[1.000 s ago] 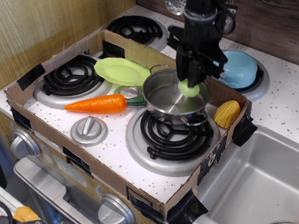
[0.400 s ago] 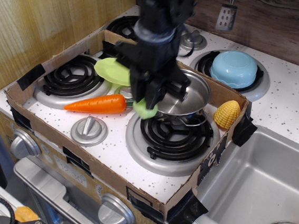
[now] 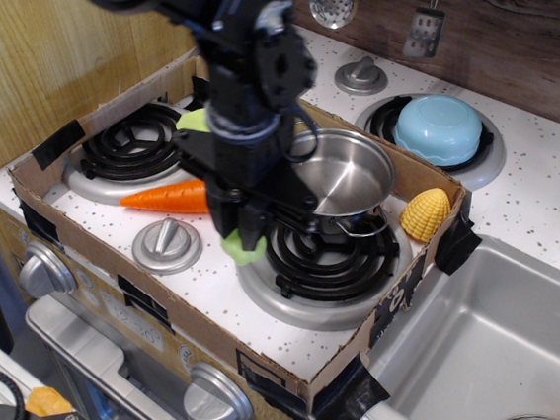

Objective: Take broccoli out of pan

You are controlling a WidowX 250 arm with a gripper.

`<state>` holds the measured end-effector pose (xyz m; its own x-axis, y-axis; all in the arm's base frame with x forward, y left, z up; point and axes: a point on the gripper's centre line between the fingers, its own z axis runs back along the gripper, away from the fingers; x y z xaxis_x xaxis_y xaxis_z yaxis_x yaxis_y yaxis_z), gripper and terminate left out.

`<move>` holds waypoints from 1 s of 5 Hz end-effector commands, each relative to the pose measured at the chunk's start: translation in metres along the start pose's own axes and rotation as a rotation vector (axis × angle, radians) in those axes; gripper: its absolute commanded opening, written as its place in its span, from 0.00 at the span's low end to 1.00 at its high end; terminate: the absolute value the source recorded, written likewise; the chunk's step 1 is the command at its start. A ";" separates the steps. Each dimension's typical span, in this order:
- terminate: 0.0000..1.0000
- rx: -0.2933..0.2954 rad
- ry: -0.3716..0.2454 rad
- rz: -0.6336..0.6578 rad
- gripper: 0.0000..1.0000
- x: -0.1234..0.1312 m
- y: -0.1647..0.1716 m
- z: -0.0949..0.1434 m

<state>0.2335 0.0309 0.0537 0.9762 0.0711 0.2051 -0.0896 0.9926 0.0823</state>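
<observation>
Watch the release: the broccoli [image 3: 243, 249] hangs low at frame centre-left, over the rim of the front burner [image 3: 319, 263]. Judged risk: let go here and the lumpy toy could roll off the raised coil toward the carrot [image 3: 167, 196] or the knob [image 3: 167, 244]. The gripper [image 3: 243, 234] is clamped on the broccoli, its fingers pointing down, the floret showing just below them. The pan [image 3: 341, 174] sits empty to the upper right, clear of the arm. You're outside it already; pick flat speckled stovetop [image 3: 212, 298].
</observation>
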 end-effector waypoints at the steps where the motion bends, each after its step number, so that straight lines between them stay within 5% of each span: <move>1: 0.00 -0.010 -0.082 0.033 0.00 -0.008 0.003 -0.035; 2: 0.00 0.043 -0.101 0.047 0.00 -0.003 0.001 -0.042; 3: 0.00 0.057 -0.101 0.032 1.00 0.001 0.001 -0.037; 5: 0.00 0.138 -0.013 -0.021 1.00 0.022 0.004 0.007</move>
<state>0.2467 0.0406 0.0555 0.9833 0.0589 0.1724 -0.0973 0.9698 0.2238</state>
